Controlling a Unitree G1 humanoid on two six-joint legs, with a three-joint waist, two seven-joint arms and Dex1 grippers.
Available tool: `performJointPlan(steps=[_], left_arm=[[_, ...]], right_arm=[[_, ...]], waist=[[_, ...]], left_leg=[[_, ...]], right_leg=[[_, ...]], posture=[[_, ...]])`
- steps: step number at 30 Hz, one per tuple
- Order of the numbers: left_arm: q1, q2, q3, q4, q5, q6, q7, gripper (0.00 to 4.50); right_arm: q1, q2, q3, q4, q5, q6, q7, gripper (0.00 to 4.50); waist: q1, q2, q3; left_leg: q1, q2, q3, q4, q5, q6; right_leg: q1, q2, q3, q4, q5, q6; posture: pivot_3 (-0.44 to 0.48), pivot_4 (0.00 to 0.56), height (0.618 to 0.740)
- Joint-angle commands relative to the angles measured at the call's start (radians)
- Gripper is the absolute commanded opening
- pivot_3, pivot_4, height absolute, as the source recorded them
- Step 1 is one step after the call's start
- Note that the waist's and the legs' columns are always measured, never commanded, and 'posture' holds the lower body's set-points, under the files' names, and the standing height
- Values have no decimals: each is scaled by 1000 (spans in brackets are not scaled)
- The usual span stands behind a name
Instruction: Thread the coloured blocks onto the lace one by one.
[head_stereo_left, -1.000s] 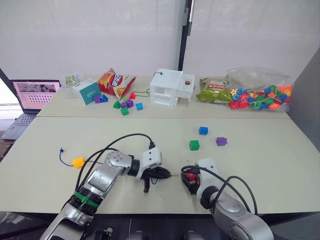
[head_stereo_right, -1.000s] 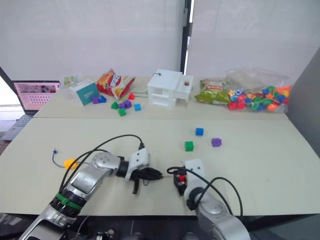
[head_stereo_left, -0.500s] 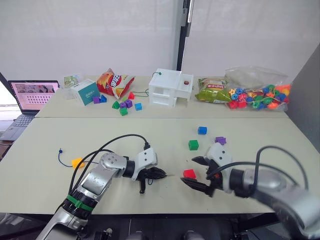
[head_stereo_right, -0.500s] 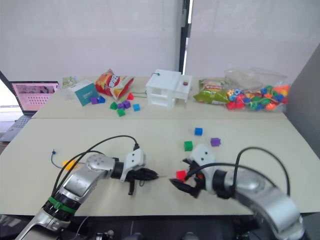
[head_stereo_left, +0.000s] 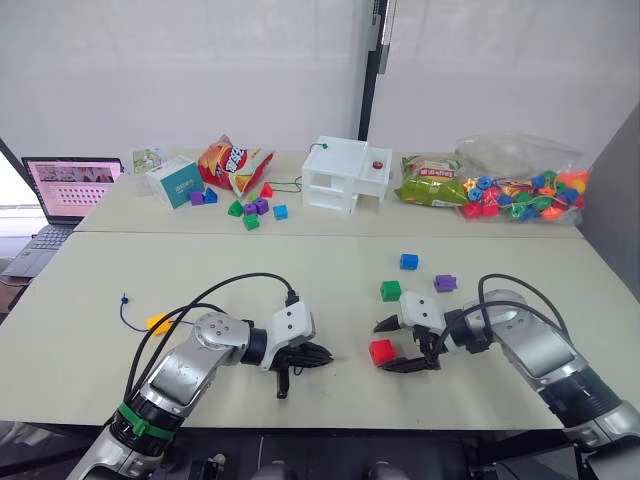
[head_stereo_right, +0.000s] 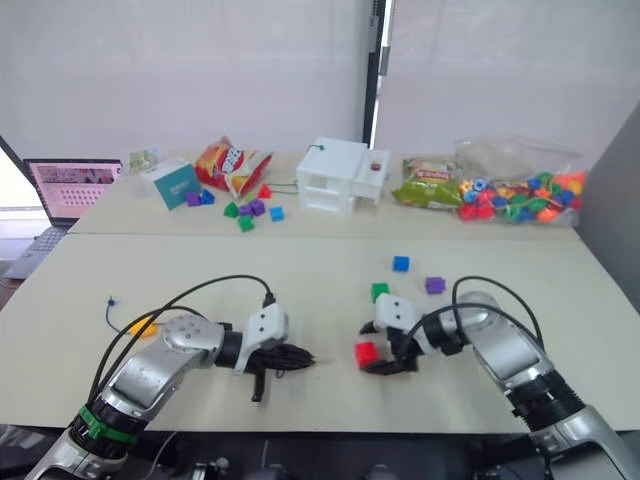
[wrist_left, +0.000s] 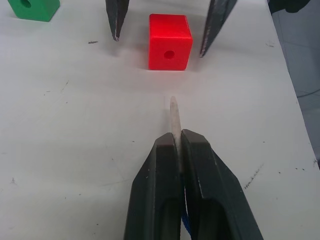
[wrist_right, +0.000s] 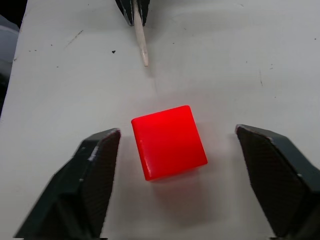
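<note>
The left gripper is lying low over the table, its jaws pinched tight on the pale stiff tip of the lace. The tip is sticking out past the fingertips and pointing at the red block, which is sitting on the table a little way ahead with one of its holes facing the tip. The tip is stopping short of the block, not touching it.

The right gripper is facing the left one from the other side, its jaws spread wide with one finger on each side of the red block and a clear gap between each finger and the block, so nothing is being held there.

The blue lace is trailing off to the robot's left, where the yellow-orange block is sitting on it near the knotted end. The green block, the blue block and the purple block are lying loose on the table beyond the right gripper, well apart from the red one.

Along the far side of the table a white house-shaped box, a snack bag, a scatter of small coloured pieces, a bag of colourful beads and a laptop are resting.
</note>
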Motion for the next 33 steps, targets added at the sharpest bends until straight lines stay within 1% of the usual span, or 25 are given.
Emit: performJointPlan(steps=[1, 4, 5, 10, 17, 21, 29, 33], left_arm=[[-3, 2, 12, -37, -21, 5, 10, 0], [-15, -11, 1, -33, -14, 15, 23, 0], [-21, -15, -3, -31, -12, 20, 27, 0], [-79, -44, -32, -19, 5, 51, 53, 0], [-106, -38, -74, -25, 2, 68, 32, 0], [-112, -31, -86, -30, 4, 73, 27, 0], [-151, -62, -101, 5, 13, 73, 48, 0], [-152, -63, -104, 7, 16, 74, 44, 0]], right_arm=[[1, 10, -33, -11, 3, -26, 15, 2219], [35, 20, -44, -39, 8, -14, -3, 1256], [44, 22, -48, -46, 4, -10, -11, 1182], [85, 36, -62, -133, 0, 52, -65, 1182], [105, 41, -47, -183, -41, 92, -111, 1182], [106, 44, -49, -194, -48, 106, -116, 1182], [103, 45, -42, -223, -44, 134, -115, 1182], [103, 42, -43, -226, -48, 137, -114, 1182]], waist=[[2, 0, 0], [5, 0, 0], [7, 0, 0], [12, 0, 0], [11, 0, 0], [11, 0, 0], [11, 0, 0], [11, 0, 0]], left_leg=[[0, 0, 0, 0, 0, 0], [0, 0, -1, 0, 0, 0], [0, 0, -1, 0, 0, 0], [0, 0, -1, 0, 0, 0], [0, 0, -1, 0, 0, -1], [0, 0, -1, 0, 0, -1], [1, 0, -1, 0, 0, -1], [1, 0, -1, 0, 0, -1]], right_leg=[[0, 0, 0, 0, 0, 0], [0, 0, 0, 0, 0, 0], [0, 0, 0, 0, 0, 0], [0, 0, 0, 1, 0, 0], [-1, 0, 0, 1, 0, 0], [0, 1, 1, 1, 0, 0], [0, 1, 1, 1, 0, 0], [0, 1, 0, 1, 0, 0]], posture=[[0, 150, 740], [0, 150, 740], [0, 150, 740], [0, 150, 740], [0, 150, 740], [0, 150, 740], [0, 150, 740], [0, 150, 740]])
